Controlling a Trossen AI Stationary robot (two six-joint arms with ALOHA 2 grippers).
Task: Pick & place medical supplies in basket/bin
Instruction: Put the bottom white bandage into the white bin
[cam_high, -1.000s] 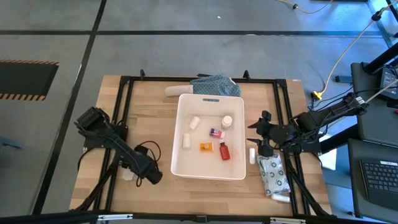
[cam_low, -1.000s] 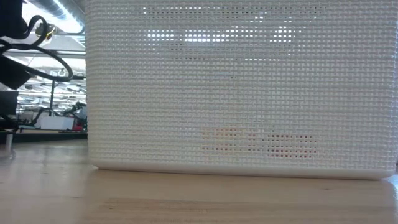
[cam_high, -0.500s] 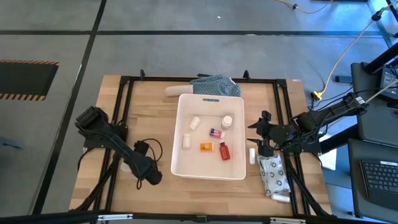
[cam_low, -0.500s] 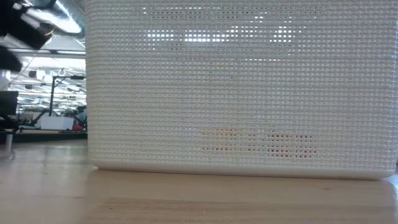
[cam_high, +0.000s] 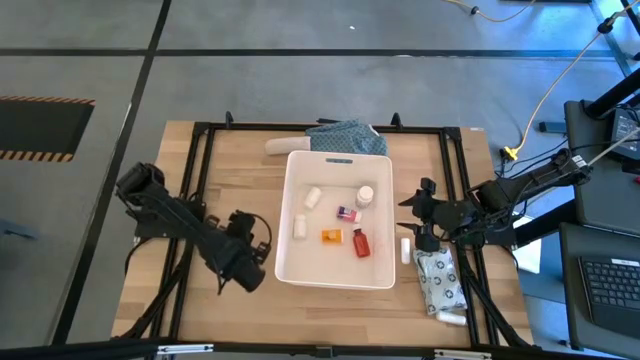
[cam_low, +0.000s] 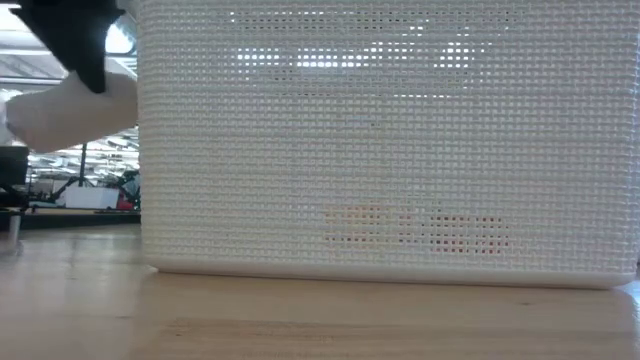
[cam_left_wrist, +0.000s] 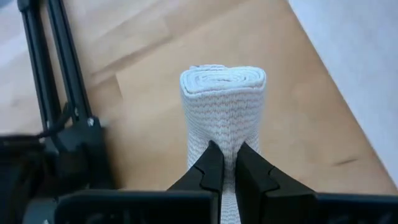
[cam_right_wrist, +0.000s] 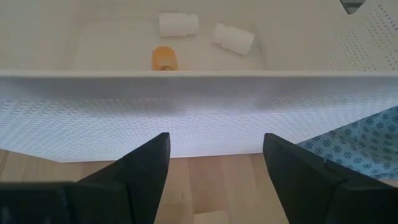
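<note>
My left gripper (cam_left_wrist: 227, 160) is shut on a white bandage roll (cam_left_wrist: 222, 109) and hangs above the table, left of the white basket (cam_high: 338, 268). In the low view the roll (cam_low: 72, 112) floats under the dark gripper. The basket holds white bottles (cam_high: 312, 197), a red bottle (cam_high: 361, 243), an orange item (cam_high: 331, 236) and a pink-labelled box (cam_high: 347, 213). My right gripper (cam_high: 413, 228) stands open at the basket's right side, nothing between its fingers. A white tube (cam_high: 405, 250) and a grey patterned pouch (cam_high: 438, 282) lie on the table beside it. My left gripper pinches the roll's ribbed side (cam_left_wrist: 225, 138) between its two fingers, which stand almost together. The fingers slant down and lie along the roll, whose coiled end (cam_left_wrist: 222, 77) points away from them. The roll is lifted clear of the table.
A blue-green patterned cloth (cam_high: 346, 135) and another white roll (cam_high: 280, 146) lie at the basket's far side. A black frame (cam_high: 200, 160) runs round the table's edges. Bare wood lies between the left arm and the basket.
My left gripper has risen from the table and drifted a little toward the basket, tipping up as it went. The white roll that lay on the table beside it now hangs from its fingers, clear of the wood.
</note>
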